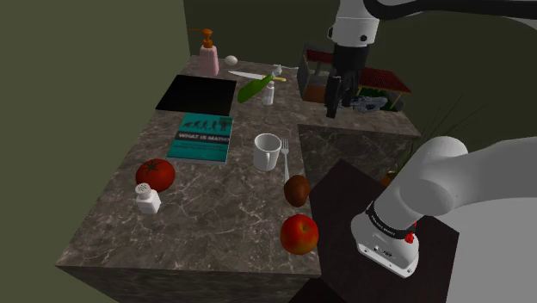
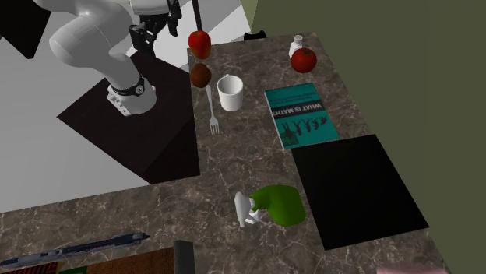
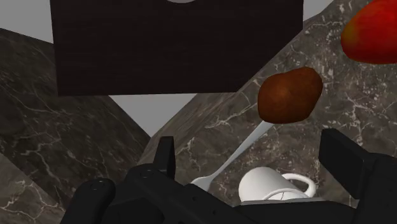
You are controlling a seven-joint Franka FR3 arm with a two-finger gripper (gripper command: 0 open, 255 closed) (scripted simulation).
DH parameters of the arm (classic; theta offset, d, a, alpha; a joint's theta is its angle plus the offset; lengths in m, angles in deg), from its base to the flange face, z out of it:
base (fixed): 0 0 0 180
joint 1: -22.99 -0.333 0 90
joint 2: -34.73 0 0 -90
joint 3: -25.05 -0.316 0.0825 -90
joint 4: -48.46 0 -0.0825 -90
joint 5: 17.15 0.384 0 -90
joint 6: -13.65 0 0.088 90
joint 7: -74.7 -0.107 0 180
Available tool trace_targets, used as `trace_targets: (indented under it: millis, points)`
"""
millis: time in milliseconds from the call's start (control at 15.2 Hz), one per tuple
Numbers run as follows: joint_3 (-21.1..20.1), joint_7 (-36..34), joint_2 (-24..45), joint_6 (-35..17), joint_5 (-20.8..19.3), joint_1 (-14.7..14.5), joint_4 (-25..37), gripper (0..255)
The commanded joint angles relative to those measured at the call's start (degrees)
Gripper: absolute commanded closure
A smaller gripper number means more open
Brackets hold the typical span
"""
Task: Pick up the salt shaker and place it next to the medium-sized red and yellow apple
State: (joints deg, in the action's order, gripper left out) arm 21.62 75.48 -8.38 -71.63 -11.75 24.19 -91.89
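Gripper [image 1: 338, 102] [image 3: 251, 146] hangs high over the counter [image 1: 215, 215]. Its fingers [image 3: 340, 159] stand spread apart with nothing clasped: released.

Salt shaker [image 1: 148, 200] [image 2: 297, 44]: white, upright on the counter and well apart from the gripper, across the surface beyond the mug. It sits just beside a red tomato [image 1: 155, 174]; whether the two touch cannot be told.

Red and yellow apple [image 1: 299, 233] [image 3: 375, 32]: near the counter's edge by the stand [image 1: 340, 196], nearer the gripper than the shaker is, and well apart from the shaker. A brown fruit [image 1: 297, 190] [image 3: 289, 94] lies just beside the apple, on its mug side.

White mug [image 1: 267, 152] [image 3: 270, 184]: upright below the gripper, seen between the two fingers in the wrist view. A fork [image 1: 285, 162] lies flat beside it, reaching toward the brown fruit.

Teal book [image 1: 202, 138]: flat on the counter, past the mug from the gripper.
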Motion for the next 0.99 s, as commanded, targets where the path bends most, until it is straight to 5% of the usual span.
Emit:
trace_targets:
  millis: [0, 924]
  points:
    - [0.0, 0.0, 0.0, 0.0, 0.0, 0.0, 0.0, 0]
    - [7.75, 12.96, 19.2, -28.9, -5.34, 3.27, 0.42, 0]
